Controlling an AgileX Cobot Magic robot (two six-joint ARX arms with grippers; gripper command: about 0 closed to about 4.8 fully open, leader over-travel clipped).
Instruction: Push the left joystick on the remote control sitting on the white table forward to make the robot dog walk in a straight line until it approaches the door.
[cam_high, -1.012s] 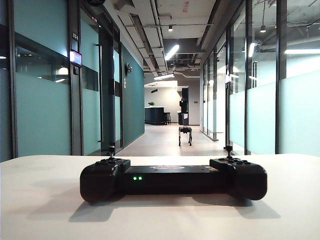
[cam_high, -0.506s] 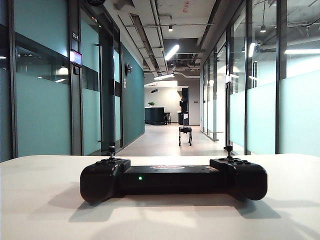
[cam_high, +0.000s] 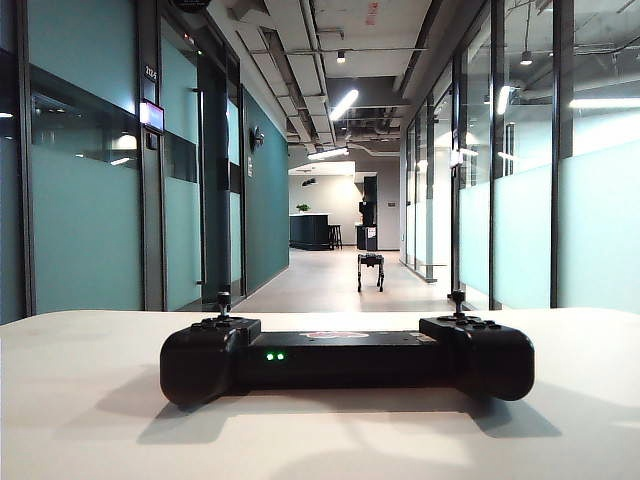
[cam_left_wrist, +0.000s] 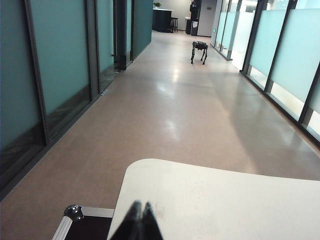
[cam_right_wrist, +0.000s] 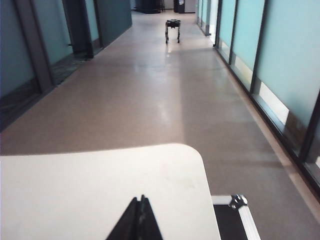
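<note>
L gripper (cam_left_wrist: 139, 212) and R gripper (cam_right_wrist: 141, 207): both fingers pressed together, empty, well above near edge of white table (cam_high: 80, 400). Remote control (cam_high: 347, 357) ahead of both, untouched. Robot dog (cam_high: 371, 270) far down corridor. Step: looks finished or parked. Next, if any: reach fwd to left joystick (cam_high: 223, 303).

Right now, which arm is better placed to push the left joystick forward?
Probably the left. The left joystick sits on the left end of the remote control, the left arm's side. Both the left gripper and the right gripper have shut jaws over the white table, off the remote.
</note>
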